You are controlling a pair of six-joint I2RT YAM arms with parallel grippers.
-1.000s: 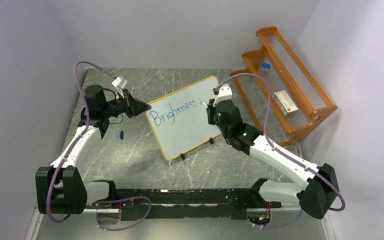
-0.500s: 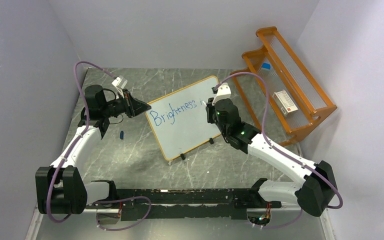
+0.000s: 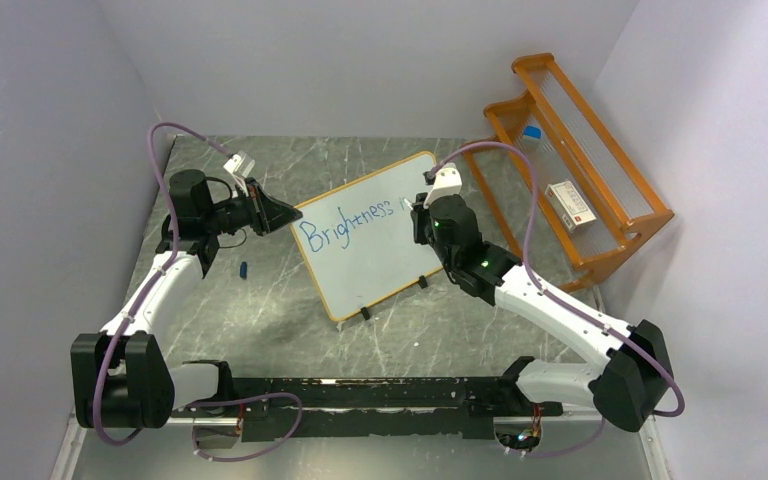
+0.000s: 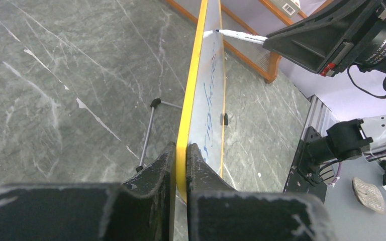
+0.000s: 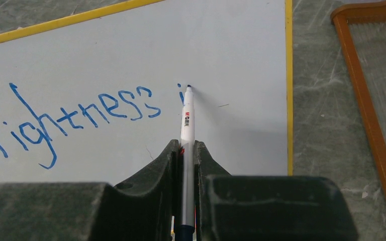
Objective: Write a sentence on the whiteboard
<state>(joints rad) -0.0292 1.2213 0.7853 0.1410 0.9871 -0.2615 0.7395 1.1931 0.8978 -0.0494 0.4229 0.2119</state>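
Note:
The whiteboard (image 3: 372, 262) stands tilted on the table, its white face framed in orange-yellow. Blue lettering (image 3: 345, 222) reads "Brightness" with the start of an "i" after it (image 5: 180, 89). My left gripper (image 3: 293, 214) is shut on the board's left frame edge (image 4: 190, 105), one finger on each side. My right gripper (image 5: 185, 146) is shut on a white marker (image 5: 186, 118). The marker's tip touches the board at the "i". In the left wrist view the marker (image 4: 238, 35) meets the board's far end.
An orange wooden rack (image 3: 600, 215) stands at the right with a small white box (image 3: 569, 205) on it. A small blue cap (image 3: 244, 269) lies on the table left of the board. The board's black feet (image 3: 365, 313) rest near its front edge.
My right arm has shifted slightly left and away with the marker on the board. The left gripper and the board have not moved.

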